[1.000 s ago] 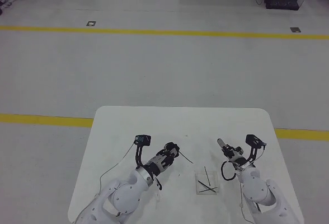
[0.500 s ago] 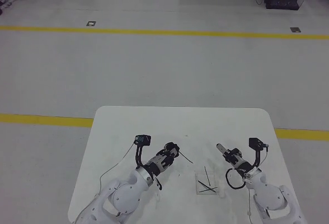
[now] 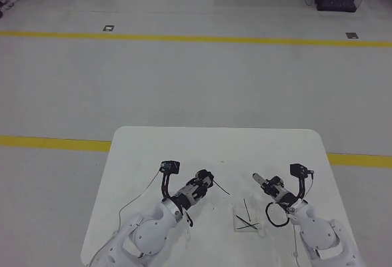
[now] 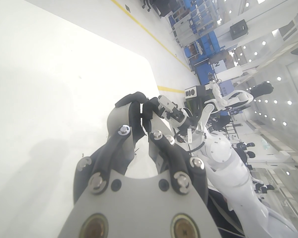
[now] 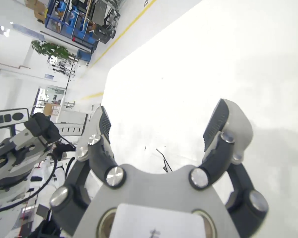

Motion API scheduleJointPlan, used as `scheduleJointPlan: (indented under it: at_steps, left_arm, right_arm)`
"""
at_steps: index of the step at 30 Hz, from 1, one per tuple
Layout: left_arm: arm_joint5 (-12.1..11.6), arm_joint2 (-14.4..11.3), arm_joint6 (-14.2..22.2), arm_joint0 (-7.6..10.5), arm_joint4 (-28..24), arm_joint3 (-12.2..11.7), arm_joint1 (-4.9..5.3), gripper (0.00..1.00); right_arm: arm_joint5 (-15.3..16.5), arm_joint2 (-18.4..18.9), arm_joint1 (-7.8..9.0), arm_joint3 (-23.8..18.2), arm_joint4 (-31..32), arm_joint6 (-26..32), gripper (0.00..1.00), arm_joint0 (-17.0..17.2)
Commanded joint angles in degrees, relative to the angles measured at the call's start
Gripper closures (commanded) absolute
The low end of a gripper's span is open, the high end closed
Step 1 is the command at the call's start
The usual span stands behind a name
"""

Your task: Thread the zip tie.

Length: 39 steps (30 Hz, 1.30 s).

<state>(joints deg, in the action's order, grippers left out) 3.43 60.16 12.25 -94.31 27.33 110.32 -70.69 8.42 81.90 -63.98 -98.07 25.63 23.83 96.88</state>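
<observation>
Black loose zip ties [image 3: 248, 219] lie crossed on the white table [image 3: 216, 147] by its near edge, between the arms. Beyond them, the left gripper [image 3: 209, 177], fingers pressed together, pinches a zip tie [image 3: 223, 189]. The right gripper [image 3: 257, 179] hovers alongside, fingers spread.

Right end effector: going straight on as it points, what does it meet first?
Probably the bare white tabletop; depth unclear. Only table lies ahead of the open right end effector. The loose thin black zip ties lie back near its palm, the left end effector to one side.
</observation>
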Motion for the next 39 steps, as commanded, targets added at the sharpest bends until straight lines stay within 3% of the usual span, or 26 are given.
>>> scheduleJointPlan:
  at_steps: [1, 6, 10, 13, 16, 28, 34, 35, 36, 39]
  left_arm:
    - [0.00, 0.00, 0.00, 0.00, 0.00, 0.00, 0.00, 1.00]
    - [0.00, 0.00, 0.00, 0.00, 0.00, 0.00, 0.00, 1.00]
    - [0.00, 0.00, 0.00, 0.00, 0.00, 0.00, 0.00, 1.00]
    - [0.00, 0.00, 0.00, 0.00, 0.00, 0.00, 0.00, 1.00]
    - [0.00, 0.00, 0.00, 0.00, 0.00, 0.00, 0.00, 1.00]
    - [0.00, 0.00, 0.00, 0.00, 0.00, 0.00, 0.00, 1.00]
    - [0.00, 0.00, 0.00, 0.00, 0.00, 0.00, 0.00, 1.00]
    - [0.00, 0.00, 0.00, 0.00, 0.00, 0.00, 0.00, 1.00]
    - [0.00, 0.00, 0.00, 0.00, 0.00, 0.00, 0.00, 1.00]
    - [0.00, 0.00, 0.00, 0.00, 0.00, 0.00, 0.00, 1.00]
  right_arm:
    - [1.80, -0.10, 0.13, 0.10, 0.70, 1.27, 0.00, -0.36]
    - [4.69, -0.47, 0.58, -0.50, 7.84, 2.53, 0.00, -0.30]
    - [3.26, -2.51, 0.69, -1.09, 16.20, 2.48, 0.00, -0.27]
    - [3.65, -4.15, 0.67, -1.57, 20.32, 1.34, 0.11, 0.24]
    - [3.77, -4.33, 0.69, -1.98, 21.54, 0.13, 0.00, 0.95]
    - [4.01, -4.55, 0.69, -2.01, 21.85, 0.06, 0.00, 0.95]
    - [5.84, -6.74, 0.82, -2.84, 29.14, -1.70, 0.00, 1.63]
    - [5.66, -6.95, 0.84, -2.86, 30.29, -1.89, 0.11, 1.82]
    - [4.94, -7.11, 0.82, -2.87, 31.05, -2.17, 0.42, 1.97]
    - [3.79, -7.59, 0.76, -2.49, 32.42, -2.59, 0.62, 2.05]
